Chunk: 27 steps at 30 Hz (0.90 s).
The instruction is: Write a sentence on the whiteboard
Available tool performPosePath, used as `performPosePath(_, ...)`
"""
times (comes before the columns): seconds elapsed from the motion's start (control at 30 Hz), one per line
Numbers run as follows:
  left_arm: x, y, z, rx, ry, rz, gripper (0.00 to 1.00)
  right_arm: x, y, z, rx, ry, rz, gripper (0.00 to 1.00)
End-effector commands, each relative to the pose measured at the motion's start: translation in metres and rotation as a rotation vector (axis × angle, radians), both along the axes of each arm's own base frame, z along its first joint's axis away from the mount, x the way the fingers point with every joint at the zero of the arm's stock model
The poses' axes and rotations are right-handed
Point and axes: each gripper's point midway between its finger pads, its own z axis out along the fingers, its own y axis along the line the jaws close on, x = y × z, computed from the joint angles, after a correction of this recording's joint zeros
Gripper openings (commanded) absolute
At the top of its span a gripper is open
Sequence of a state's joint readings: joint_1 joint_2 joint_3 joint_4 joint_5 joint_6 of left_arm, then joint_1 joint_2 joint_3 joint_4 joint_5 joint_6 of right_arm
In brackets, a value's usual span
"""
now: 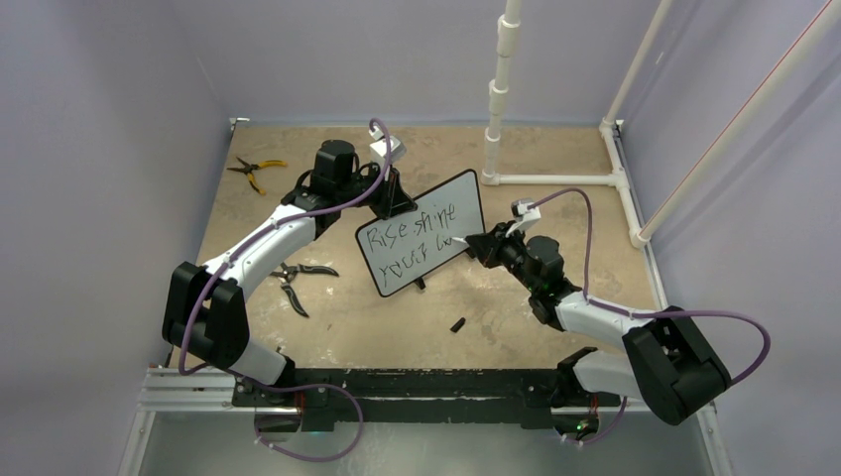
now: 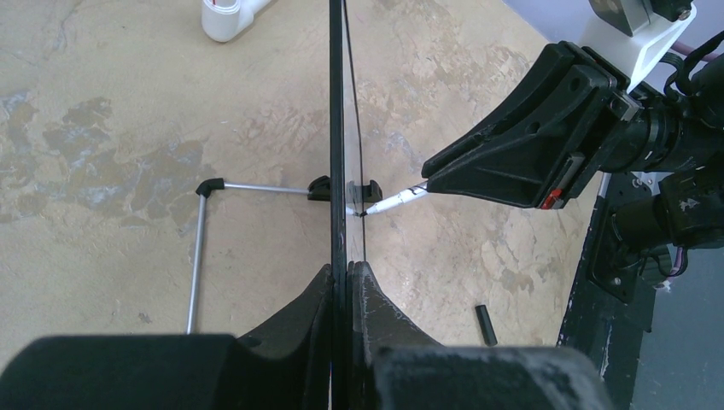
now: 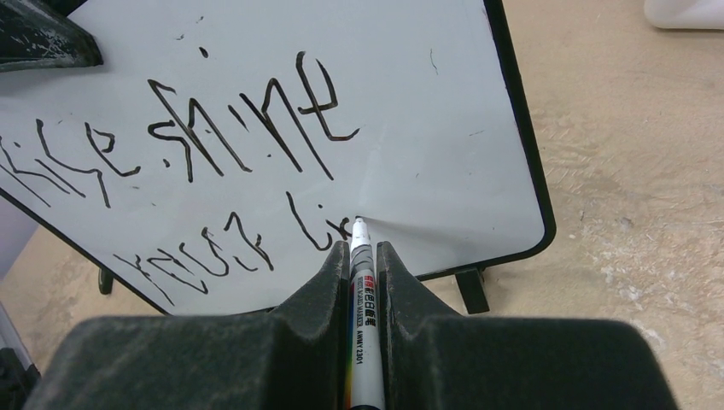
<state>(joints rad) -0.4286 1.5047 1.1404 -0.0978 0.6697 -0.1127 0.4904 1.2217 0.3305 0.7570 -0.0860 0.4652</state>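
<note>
While whiteboard (image 1: 464,203) stands mid-table, black pliers (image 1: 300,282) lie left, cap (image 1: 458,324) nearer.

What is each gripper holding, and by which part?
The left gripper holds the whiteboard by its top edge. The right gripper holds a marker by its barrel, with the tip at the board.

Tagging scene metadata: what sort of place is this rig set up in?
Most likely a lab robot test cell, not a home or office: plain lilac walls box in a worn tabletop, a white PVC pipe frame stands at the back, and yellow-handled pliers lie loose on the table.
</note>
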Motion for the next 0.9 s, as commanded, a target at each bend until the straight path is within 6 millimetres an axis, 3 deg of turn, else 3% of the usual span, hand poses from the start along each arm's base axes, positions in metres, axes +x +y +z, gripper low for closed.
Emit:
performPosePath(0.0, -0.013, -0.008, 0.015, -0.042, -0.027, -0.060, 0.00, 0.004, -0.007, -0.004, 0.008, 0.024, -0.056, 0.00)
performPosePath(0.23, -0.013, -0.008, 0.015, -0.043, -0.028, -0.060, 0.00, 0.000, -0.009, -0.024, -0.002, 0.090, -0.063, 0.00)
performPosePath(0.57, -0.014, -0.008, 0.016, -0.046, -0.029, -0.064, 0.00, -0.008, -0.012, -0.036, 0.008, 0.129, -0.071, 0.00)
performPosePath(0.87, -0.014, -0.008, 0.017, -0.047, -0.031, -0.063, 0.00, -0.003, 0.000, -0.026, 0.027, 0.092, -0.018, 0.00)
